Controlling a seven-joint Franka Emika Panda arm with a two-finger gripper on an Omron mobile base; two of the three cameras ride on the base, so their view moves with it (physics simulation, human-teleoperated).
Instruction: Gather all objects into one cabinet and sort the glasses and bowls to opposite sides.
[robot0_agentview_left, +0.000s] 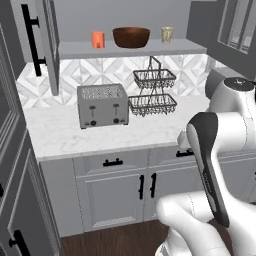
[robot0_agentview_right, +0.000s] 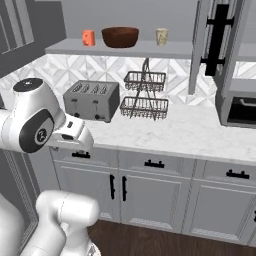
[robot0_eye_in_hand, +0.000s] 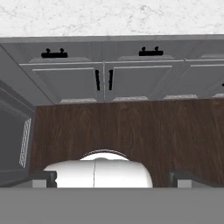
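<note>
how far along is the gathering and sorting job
Partly done: on the cabinet shelf an orange mug sits left of the wooden bowl, a cream mug right. In hand: nothing, the gripper is open over the floor. Left: getting both mugs on one side of the bowl.

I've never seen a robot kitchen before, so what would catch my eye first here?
Probably the big brown bowl on the open cabinet shelf, with an orange mug left of it and a cream mug right. Below, a grey toaster stands on the counter beside wire racks.
</note>
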